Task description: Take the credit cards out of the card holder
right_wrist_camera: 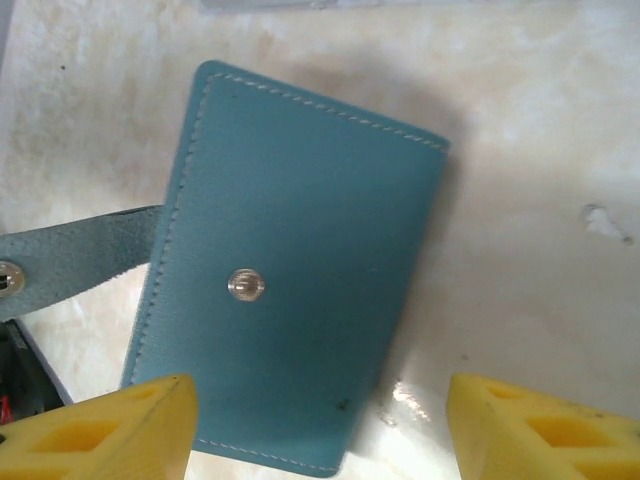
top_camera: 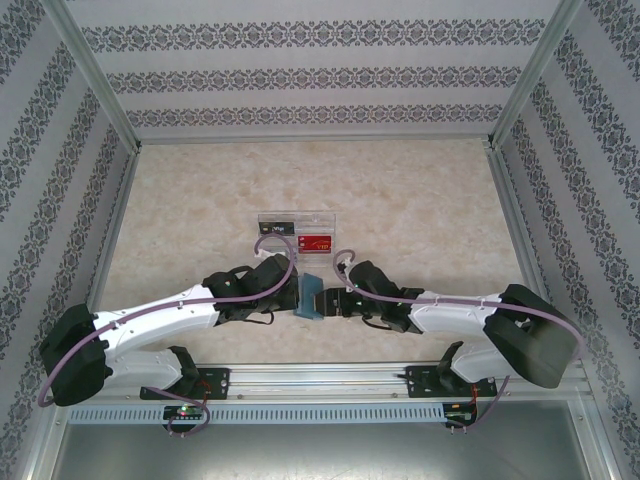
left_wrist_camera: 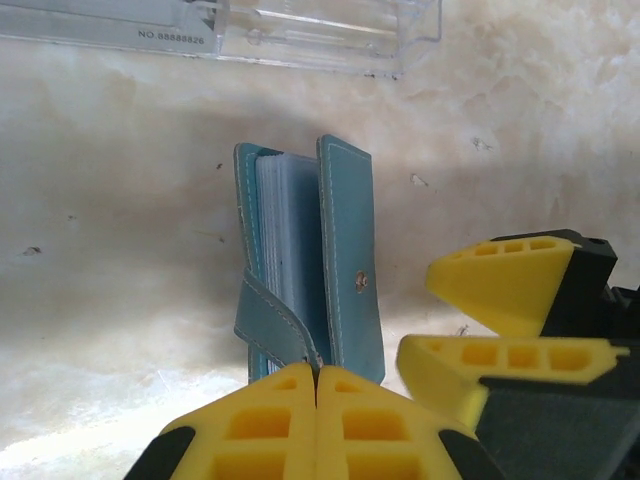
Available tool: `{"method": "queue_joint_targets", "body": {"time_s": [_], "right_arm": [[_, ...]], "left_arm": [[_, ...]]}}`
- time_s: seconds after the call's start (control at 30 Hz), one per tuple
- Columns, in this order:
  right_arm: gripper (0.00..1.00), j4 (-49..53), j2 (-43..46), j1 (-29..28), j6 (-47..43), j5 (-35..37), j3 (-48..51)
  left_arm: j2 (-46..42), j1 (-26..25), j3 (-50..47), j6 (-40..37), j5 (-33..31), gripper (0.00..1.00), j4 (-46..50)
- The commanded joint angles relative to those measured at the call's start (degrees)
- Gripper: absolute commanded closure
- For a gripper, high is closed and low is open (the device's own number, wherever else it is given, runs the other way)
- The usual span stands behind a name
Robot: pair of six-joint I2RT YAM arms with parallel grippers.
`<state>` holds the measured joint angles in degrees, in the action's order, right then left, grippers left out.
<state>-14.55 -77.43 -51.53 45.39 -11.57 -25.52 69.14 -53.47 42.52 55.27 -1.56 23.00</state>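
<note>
Clenching left end effector (left_wrist_camera: 318, 392): fingers pressed flat together, pinching the end of the card holder's closing strap (left_wrist_camera: 272, 322).
Right end effector (right_wrist_camera: 320, 432): released, with the fingers spread wide. The card holder's lower edge sits in the gap between them; whether either fingertip touches it cannot be told.
Card holder (right_wrist_camera: 300, 260): teal, standing on edge between the two end effectors, with its covers slightly parted.
Sleeves (left_wrist_camera: 290, 230): pale clear pockets packed between the card holder's covers. What they carry is too hard to make out.
Snap stud (right_wrist_camera: 245, 285): metal, at the middle of the card holder's outer cover, on the side facing the right wrist camera. Its mate (right_wrist_camera: 10, 280) sits on the loose strap, off that cover's edge.
In the way: the strap runs from the card holder's back cover across the lower part of its open edge. The right end effector's yellow fingers (left_wrist_camera: 500, 285) stand just beside the card holder on the stud side, near the left one's clenched tips.
Clear tray (top_camera: 296, 232): beyond the card holder, near it but apart. A red card (top_camera: 317, 242) lies in its right part.
Worktop (top_camera: 430, 200): pale marbled surface carrying the card holder and the tray.
Patterned walls (top_camera: 300, 75): well apart from the card holder, on three sides.
</note>
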Motion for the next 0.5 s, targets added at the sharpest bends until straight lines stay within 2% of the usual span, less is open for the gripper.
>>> {"method": "queue_joint_targets", "body": {"time_s": [0.0, 0.23, 0.47], "right_arm": [[0.32, 5.98, 0.36, -2.86, -2.93, 6.04, -4.43], [0.28, 10.17, 0.9, -3.84, -4.09, 8.23, -7.81], [0.28, 16.83, -3.35, -3.84, -5.12, 11.41, -12.57]], "left_arm": [[-1.04, 0.19, -0.67, -1.12, 1.4, 1.0, -2.83], [-1.85, -0.4, 0.12, -1.83, 1.16, 1.0, -2.57], [-1.76, -0.49, 0.39, -1.76, 0.89, 1.0, -2.35]]}}
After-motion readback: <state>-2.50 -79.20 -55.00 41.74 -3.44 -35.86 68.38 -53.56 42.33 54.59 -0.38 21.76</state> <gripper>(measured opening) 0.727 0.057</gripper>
